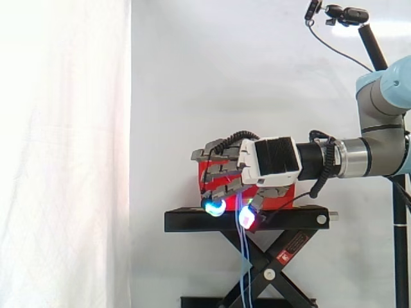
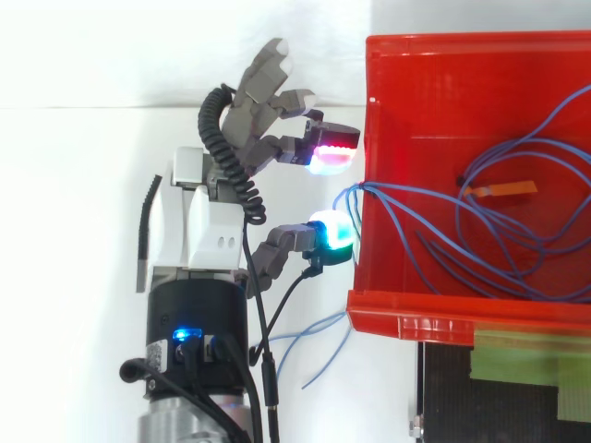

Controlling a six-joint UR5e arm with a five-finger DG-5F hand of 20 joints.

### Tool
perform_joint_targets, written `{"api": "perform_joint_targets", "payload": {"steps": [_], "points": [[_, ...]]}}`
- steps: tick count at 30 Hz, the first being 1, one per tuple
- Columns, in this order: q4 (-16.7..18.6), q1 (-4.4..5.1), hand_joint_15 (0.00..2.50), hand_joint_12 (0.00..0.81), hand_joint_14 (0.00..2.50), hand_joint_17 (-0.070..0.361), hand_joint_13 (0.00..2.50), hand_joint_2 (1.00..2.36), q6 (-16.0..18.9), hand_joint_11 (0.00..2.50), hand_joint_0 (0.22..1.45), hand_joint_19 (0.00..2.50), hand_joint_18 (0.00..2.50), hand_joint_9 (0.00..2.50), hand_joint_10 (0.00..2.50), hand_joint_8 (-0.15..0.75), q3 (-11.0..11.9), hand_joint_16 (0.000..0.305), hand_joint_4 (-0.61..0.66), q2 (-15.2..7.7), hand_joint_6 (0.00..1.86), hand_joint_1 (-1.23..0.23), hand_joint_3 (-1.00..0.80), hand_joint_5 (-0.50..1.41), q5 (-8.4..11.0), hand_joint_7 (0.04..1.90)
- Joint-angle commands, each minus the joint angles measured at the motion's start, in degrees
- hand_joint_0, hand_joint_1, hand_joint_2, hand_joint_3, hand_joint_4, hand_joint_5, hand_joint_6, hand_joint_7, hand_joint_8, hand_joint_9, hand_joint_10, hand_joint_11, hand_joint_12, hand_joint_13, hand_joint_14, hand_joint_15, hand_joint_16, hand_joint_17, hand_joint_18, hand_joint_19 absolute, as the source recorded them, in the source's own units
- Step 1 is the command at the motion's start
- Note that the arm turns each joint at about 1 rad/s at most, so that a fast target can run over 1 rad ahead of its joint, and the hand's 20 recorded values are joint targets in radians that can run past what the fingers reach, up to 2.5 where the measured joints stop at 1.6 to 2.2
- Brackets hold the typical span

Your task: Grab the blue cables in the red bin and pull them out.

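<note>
Hand [image 2: 208, 226] beside bin [image 2: 443, 44] (cables [image 2: 397, 189] overhanging)

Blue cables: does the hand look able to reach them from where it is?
Probably yes. The hand is just outside the wall of the red bin, where some blue cables spill over the rim; nothing stands between them.

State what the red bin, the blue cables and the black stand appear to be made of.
The red bin: likely moulded plastic, glossy, slightly translucent walls. The blue cables: thin, flexible, probably plastic-sheathed wire, looping loosely. The black stand: seemingly painted metal, matte, with scissor legs and bolts.
</note>
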Motion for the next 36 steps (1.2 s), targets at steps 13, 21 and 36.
{"api": "perform_joint_targets", "payload": {"steps": [13,21,36], "points": [[-5.37,-0.48,0.22,0.381,0.01,0.12,0.29,1.0,0.43,0.68,0.73,0.34,0.27,0.61,0.02,0.272,0.17,0.053,0.07,0.01,0.01,-1.03,-1.0,0.88,0.08,0.75],[-4.58,-0.84,0.21,0.38,0.01,0.12,0.29,1.0,0.43,0.67,0.73,0.33,0.27,0.62,0.02,0.27,0.17,0.053,0.06,0.01,0.01,-1.03,-1.0,0.88,-0.1,0.75],[-2.91,-0.84,0.21,0.38,0.01,0.119,0.3,1.0,0.25,0.67,0.74,0.34,0.27,0.63,0.02,0.27,0.17,0.053,0.05,0.01,0.01,-1.03,-1.0,0.89,-0.18,0.76]]}}
